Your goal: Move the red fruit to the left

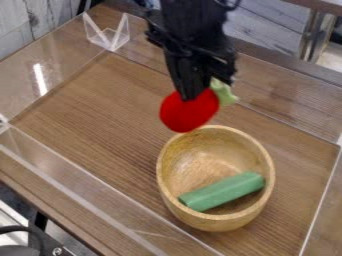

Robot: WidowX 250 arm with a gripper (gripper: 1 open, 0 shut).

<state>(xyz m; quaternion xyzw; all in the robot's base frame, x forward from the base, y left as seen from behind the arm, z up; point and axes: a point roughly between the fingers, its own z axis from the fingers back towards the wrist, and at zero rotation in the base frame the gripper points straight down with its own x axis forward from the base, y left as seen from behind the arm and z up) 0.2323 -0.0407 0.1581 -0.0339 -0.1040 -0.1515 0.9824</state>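
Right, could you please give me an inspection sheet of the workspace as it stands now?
Surface: wood-grain tabletop, nothing spilled that I can see.
Job's things: red fruit hangs off the table, by the far-left rim of the wooden bowl.
Clutter: light-green block lying inside the wooden bowl; clear stand at the back.
Jaws: shut on the red fruit's body.
Cables: possibly dark cables at the lower left corner; too blurred to confirm.
Surroundings: clear walls enclose the table.
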